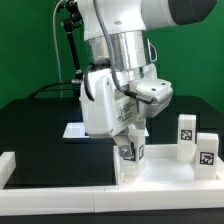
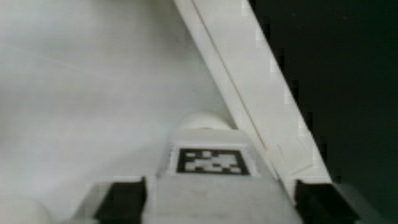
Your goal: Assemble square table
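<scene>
Standing tagged white leg (image 2: 215,160) on slab (image 2: 89,90)

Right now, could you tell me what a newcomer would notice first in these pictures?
The big white-and-silver robot arm fills the exterior view's middle, its gripper down over a small white tagged block leg on the white square plastic slab. Two more white tagged legs stand at the exterior view's right.

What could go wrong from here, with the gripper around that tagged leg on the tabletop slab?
1. The gripper is closed on the leg; if the leg is not yet seated, it could tip or come loose.
2. The leg sits close to the slab's raised rim; lifting off at an angle could catch it.
3. Two legs already set in the slab stand nearby; a wide swing could bump them.
</scene>
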